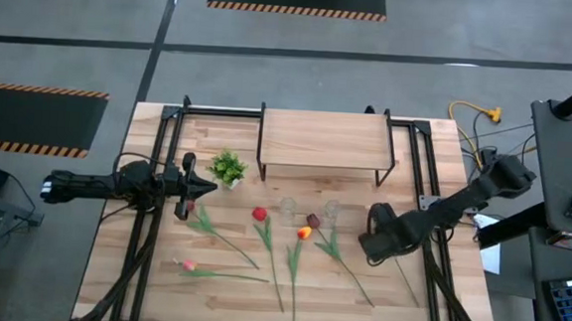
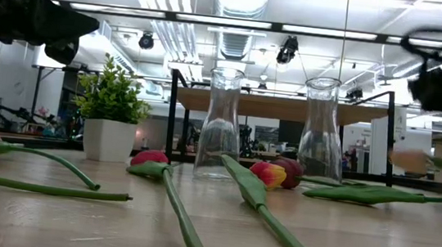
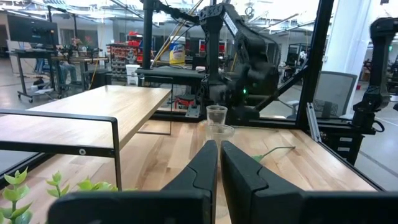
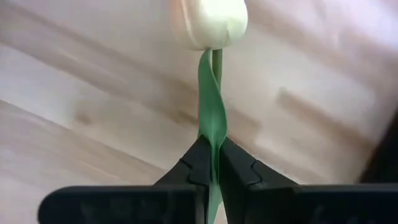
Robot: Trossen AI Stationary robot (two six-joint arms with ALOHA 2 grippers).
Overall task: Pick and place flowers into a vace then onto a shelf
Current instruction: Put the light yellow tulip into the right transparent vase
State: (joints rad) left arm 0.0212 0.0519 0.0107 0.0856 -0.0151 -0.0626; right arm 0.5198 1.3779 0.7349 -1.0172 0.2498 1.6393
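Observation:
Several tulips lie flat on the table: red (image 1: 259,215), maroon (image 1: 313,221), yellow-orange (image 1: 303,232), pink (image 1: 188,265). Their long green stems run toward the near edge. Two clear glass vases (image 1: 288,208) (image 1: 331,211) stand upright and empty in front of the shelf (image 1: 322,138). My right gripper (image 1: 373,241) is right of the vases, shut on a pale cream tulip (image 4: 211,22). My left gripper (image 1: 197,187) hovers shut and empty beside the potted plant (image 1: 228,167). My right gripper (image 4: 214,146) pinches the cream tulip between its two fingers, on the stem and the leaf wrapped round it (image 4: 212,124), a short way below the head. The fingers point down across the stem. In the low view the pale head (image 2: 410,160) shows above the tabletop.
The small potted plant (image 2: 111,116) stands at the shelf's left end, close to my left gripper. Black frame rails (image 1: 152,232) run along both table sides. Bare wood lies near the front edge, right of the stems.

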